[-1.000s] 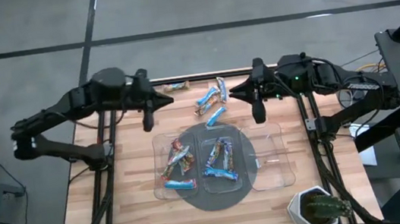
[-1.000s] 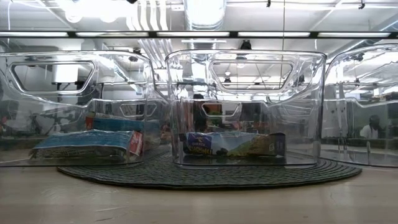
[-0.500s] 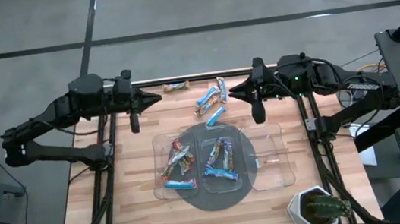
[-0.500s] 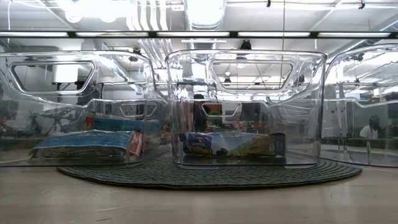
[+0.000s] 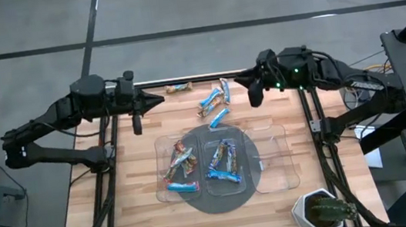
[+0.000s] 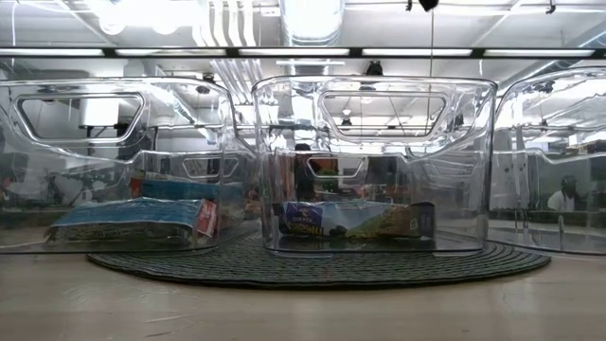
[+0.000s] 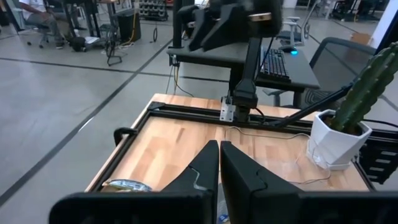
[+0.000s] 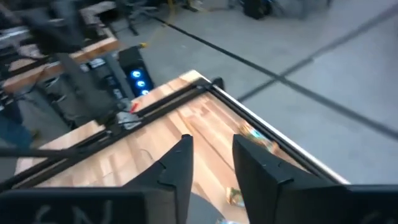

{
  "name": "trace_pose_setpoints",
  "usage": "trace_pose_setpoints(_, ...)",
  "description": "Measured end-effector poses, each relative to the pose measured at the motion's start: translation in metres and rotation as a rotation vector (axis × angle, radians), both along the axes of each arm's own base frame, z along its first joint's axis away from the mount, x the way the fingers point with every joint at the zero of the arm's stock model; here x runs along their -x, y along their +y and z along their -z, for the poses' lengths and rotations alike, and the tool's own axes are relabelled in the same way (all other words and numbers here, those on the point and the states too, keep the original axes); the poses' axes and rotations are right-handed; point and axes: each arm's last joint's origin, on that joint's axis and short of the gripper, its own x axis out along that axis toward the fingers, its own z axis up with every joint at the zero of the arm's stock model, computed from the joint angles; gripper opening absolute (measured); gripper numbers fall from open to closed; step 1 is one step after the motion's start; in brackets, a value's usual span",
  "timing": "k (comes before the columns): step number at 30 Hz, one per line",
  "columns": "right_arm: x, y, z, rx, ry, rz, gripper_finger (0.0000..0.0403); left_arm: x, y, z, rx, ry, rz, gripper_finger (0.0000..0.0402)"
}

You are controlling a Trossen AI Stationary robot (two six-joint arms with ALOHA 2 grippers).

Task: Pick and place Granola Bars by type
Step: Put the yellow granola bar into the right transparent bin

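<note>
Several loose Granola Bars lie flat on the far part of the table: an orange-brown one point(image 5: 179, 88) and blue ones point(image 5: 211, 97) point(image 5: 219, 117). Red-multicoloured bars point(image 5: 180, 163) lie in the left clear tray point(image 5: 158, 154). Blue bars point(image 5: 222, 163) lie in the middle tray point(image 5: 242, 141). My left gripper point(image 5: 161, 98) point(image 7: 219, 155) hangs shut above the table's far left, clear of the bars. My right gripper point(image 5: 238, 83) point(image 8: 211, 149) hangs above the far right, just right of the loose bars, open with nothing between its fingers.
A third clear tray point(image 5: 274, 159) stands on the right with nothing showing in it. The trays sit partly on a round dark mat point(image 5: 221, 200). A potted cactus point(image 5: 324, 211) stands at the near right corner. Bare wood point(image 5: 113, 202) lies left of the trays.
My left gripper has drawn back toward the table's left edge, staying shut, and then kept still. My right gripper has rolled about its own line and swung a little toward the far edge. The bars and trays have not moved.
</note>
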Motion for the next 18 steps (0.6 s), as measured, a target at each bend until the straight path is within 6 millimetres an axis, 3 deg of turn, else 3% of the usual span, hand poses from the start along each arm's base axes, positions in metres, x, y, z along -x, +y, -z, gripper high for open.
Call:
trace_pose_setpoints(7, -0.003, -0.022, 0.008, -0.104, 0.005, 0.085, 0.0178, 0.0, 0.0, 0.0, 0.01, -0.001, -0.002, 0.0)
trace_pose_setpoints(18, -0.032, -0.048, 0.027, -0.3, -0.001, 0.139, 0.025, 0.0, 0.0, 0.0, 0.012, -0.001, -0.002, 0.0)
